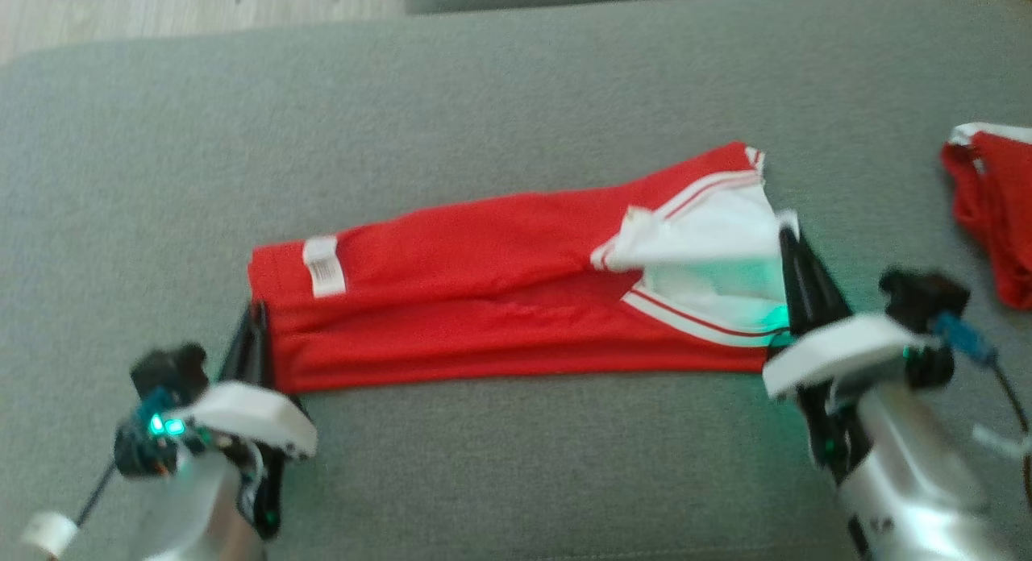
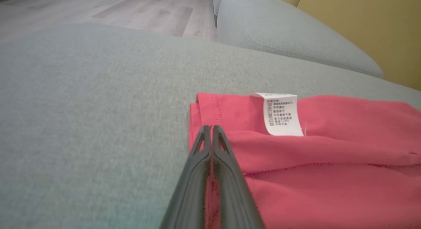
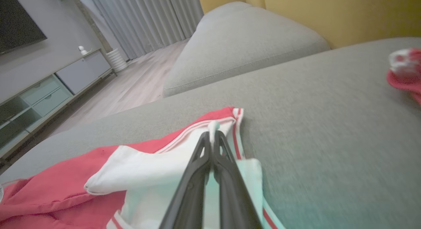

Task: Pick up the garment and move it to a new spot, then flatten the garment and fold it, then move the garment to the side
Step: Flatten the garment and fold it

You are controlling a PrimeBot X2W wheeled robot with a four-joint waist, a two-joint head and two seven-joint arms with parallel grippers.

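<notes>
Clenched on red garment (image 1: 484,303) lying left-right: with left gripper (image 1: 260,315) at label (image 1: 324,265) end, right gripper (image 1: 786,240) at white-trimmed end.

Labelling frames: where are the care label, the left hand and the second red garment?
care label (image 2: 283,114): left wrist view, its printed face.
left hand (image 2: 210,127): left wrist view, between its fingertips.
second red garment (image 1: 996,222): head view, its red cloth.

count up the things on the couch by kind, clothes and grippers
garments: 2, the long garment and a second garment at the right edge
grippers: 2, left gripper and right gripper, each shut on an end of the long garment
total: 4
</notes>
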